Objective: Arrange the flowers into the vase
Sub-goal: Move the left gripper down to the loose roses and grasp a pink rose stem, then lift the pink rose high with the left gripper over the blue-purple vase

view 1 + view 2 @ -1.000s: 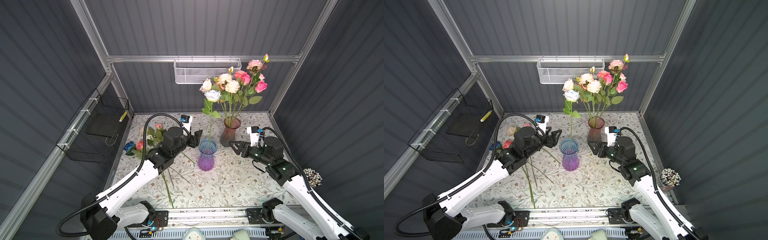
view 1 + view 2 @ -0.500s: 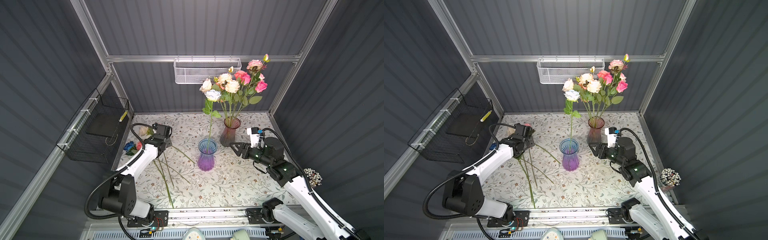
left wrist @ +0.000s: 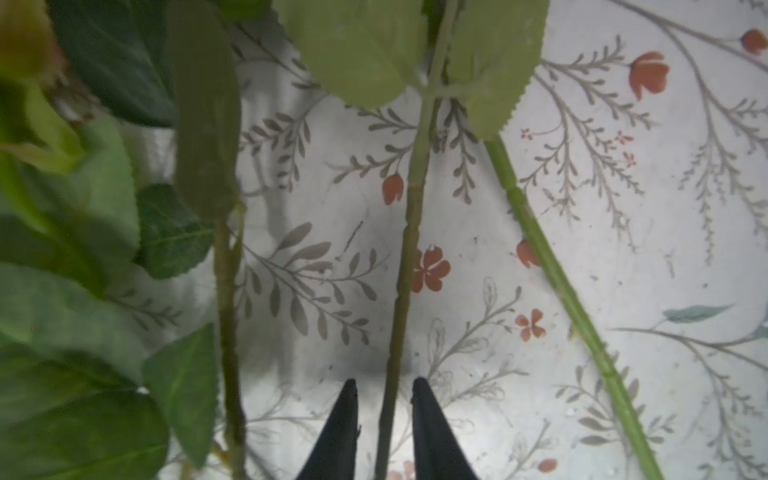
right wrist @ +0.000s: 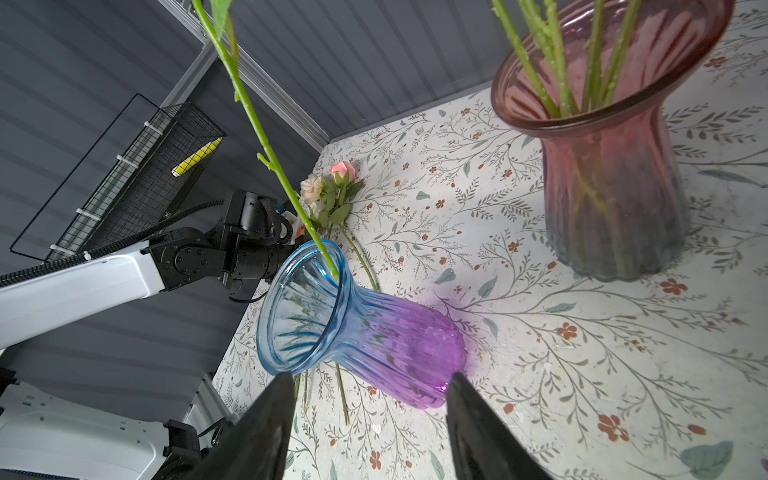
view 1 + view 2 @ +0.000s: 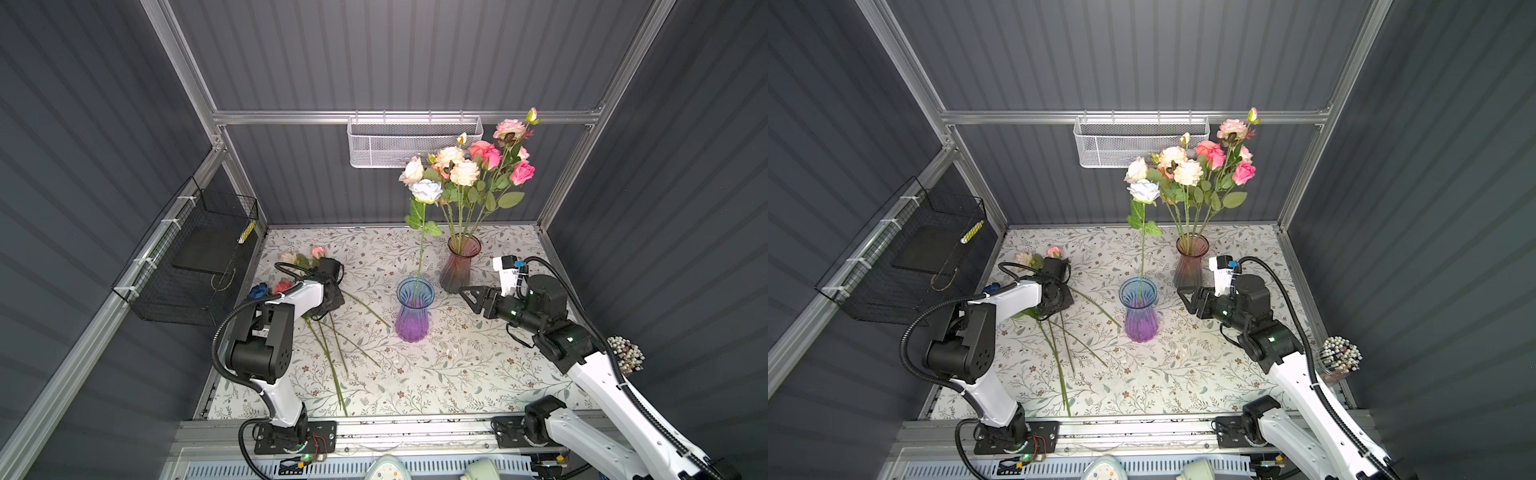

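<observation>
**Left arm back at the loose flowers, jaws closing round a stem: next pick begun.**

Loose flowers [image 5: 288, 257]: lying at the left edge of the desk [image 5: 436, 374], four heads showing, stems fanned toward the front. Left arm [image 5: 299, 291]: a second ago reaching beside the blue vase [image 5: 414, 309], now folded back and lowered over that pile. The left jaws, wide then, now stand close either side of one stem [image 3: 409, 249]; slim gaps still show, so I cannot tell whether they bite yet. Blue vase: mid-desk, upright, one white rose [image 5: 425, 190] standing in it, unmoved; that delivery looks finished. Red vase [image 5: 461, 266]: behind and to the right, holding the bunch [image 5: 465, 172]. Right arm [image 5: 540, 291]: unmoved, right jaws spread, empty, facing the blue vase. Judged: several stems remain to move.
</observation>
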Controlling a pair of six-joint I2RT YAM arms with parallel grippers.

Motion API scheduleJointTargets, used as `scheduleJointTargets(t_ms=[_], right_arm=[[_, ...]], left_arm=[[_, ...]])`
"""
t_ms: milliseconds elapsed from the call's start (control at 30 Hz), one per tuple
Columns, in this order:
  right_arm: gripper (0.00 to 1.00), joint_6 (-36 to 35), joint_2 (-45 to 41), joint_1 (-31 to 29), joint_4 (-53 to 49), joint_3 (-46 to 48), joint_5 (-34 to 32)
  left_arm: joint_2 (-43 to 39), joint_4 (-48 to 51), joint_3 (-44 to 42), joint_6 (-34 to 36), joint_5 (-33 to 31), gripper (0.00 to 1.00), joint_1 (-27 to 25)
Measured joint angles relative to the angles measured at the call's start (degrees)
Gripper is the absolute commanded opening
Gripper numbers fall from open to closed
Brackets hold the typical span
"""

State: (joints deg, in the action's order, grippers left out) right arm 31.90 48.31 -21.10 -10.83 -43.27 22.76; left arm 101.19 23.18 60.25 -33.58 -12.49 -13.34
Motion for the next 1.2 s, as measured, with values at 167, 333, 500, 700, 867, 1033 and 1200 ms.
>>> scheduleJointTargets(t_ms=[167, 333, 500, 700, 867, 1033, 1200], right_arm=[[0.6, -0.1, 0.0, 0.0, 0.0, 0.0, 0.0], [0.61, -1.8, 0.1, 0.0, -1.5, 0.0, -1.0], [0.6, -2.1, -0.2, 0.0, -1.6, 0.0, -1.3], [0.61, -1.7, -0.2, 0.0, -1.4, 0.0, -0.5], [0.63, -2.5, -0.2, 0.0, 0.9, 0.3, 6.3], [0.64, -1.7, -0.8, -0.1, 6.0, 5.0, 15.1], [0.67, 0.8, -0.8, -0.3, 10.1, 8.3, 16.7]], left_arm=[[-0.2, 0.0, 0.5, 0.3, 3.7, 0.0, 0.0], [-4.8, 3.3, 3.8, 0.6, 8.7, 0.0, 0.0], [-13.1, 4.7, 7.5, 1.4, 11.4, 0.0, 0.0], [-19.7, 3.4, 7.7, 2.8, 16.2, 0.0, 0.0], [-26.5, -4.7, 4.3, 5.1, 18.6, 0.0, -0.5], [-35.4, -18.8, -1.9, 7.4, 20.1, 0.0, -1.2], [-40.6, -32.8, -6.9, 7.8, 22.2, 0.0, -2.5]])
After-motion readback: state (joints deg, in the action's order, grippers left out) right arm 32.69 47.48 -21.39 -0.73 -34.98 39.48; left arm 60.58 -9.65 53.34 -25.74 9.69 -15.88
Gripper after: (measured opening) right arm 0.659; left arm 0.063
